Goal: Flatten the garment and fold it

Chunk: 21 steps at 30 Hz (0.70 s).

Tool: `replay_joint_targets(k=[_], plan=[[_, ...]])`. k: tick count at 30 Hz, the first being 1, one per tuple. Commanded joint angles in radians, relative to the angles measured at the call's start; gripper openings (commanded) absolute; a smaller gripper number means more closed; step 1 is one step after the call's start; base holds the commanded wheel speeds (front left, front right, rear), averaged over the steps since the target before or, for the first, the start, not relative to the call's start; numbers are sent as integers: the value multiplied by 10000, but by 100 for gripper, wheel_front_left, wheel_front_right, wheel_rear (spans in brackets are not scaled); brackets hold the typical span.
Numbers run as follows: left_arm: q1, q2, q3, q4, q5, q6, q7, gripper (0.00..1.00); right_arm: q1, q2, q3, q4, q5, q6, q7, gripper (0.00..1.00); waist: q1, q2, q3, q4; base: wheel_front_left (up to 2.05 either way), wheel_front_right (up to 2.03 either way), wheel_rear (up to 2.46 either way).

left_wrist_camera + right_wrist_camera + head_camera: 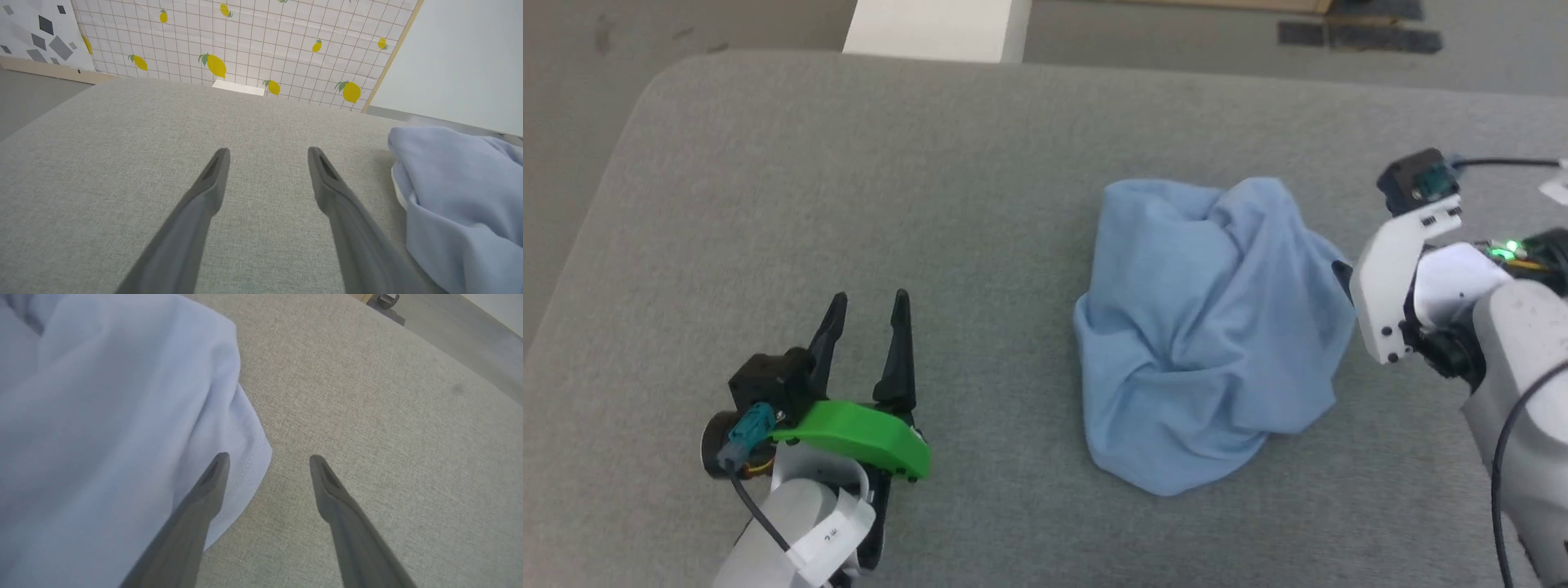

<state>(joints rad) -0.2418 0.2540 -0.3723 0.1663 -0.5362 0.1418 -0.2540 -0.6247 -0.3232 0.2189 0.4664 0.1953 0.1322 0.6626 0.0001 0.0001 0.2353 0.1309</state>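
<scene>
Head view: garment (1209, 327) = crumpled light-blue heap, right of centre on grey padded surface (849, 163), not flattened yet, nothing folded. No clear long axis, lump approx as wide as deep. Left gripper (870, 296) at lower left, jaws spread, empty, well apart from cloth; in left wrist view heap lies off to its right, fingers over bare surface. Right gripper (268, 458) jaws also spread, holding nothing; right wrist view has 1 finger (200, 506) over garment's rounded edge, other over bare surface, so cloth edge sits just inside the gap. Key relation: right arm much nearer, at heap's right flank. Prob next = close on that edge & pull outward; risk of pinching 2 layers
</scene>
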Motion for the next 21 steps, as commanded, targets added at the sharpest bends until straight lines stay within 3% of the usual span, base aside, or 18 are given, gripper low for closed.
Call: replay_joint_targets(k=[1,13,14,15,21], plan=[[-176,-81,66,-52,83,-48,-77,100,-272,-165,303,82,62,-15,249,100,-1,-1,629,566,0,0,0],[-323,-629,415,28,371,-396,-78,100,-544,-970,2625,569,1256,-15,1859,100,-1,-1,1104,986,0,0,0],[-310,-648,461,51,401,-423,-78,100,-560,-1026,2735,541,1451,-15,1933,40,-1,-1,1072,967,0,0,0],[-291,-664,507,77,426,-451,-78,100,-591,-1088,2828,493,1618,-15,1960,0,-1,-1,1015,942,0,0,0],[-159,-673,704,272,503,-575,-78,100,-986,-1247,2293,132,2003,-15,812,0,-1,-1,536,636,0,0,0]])
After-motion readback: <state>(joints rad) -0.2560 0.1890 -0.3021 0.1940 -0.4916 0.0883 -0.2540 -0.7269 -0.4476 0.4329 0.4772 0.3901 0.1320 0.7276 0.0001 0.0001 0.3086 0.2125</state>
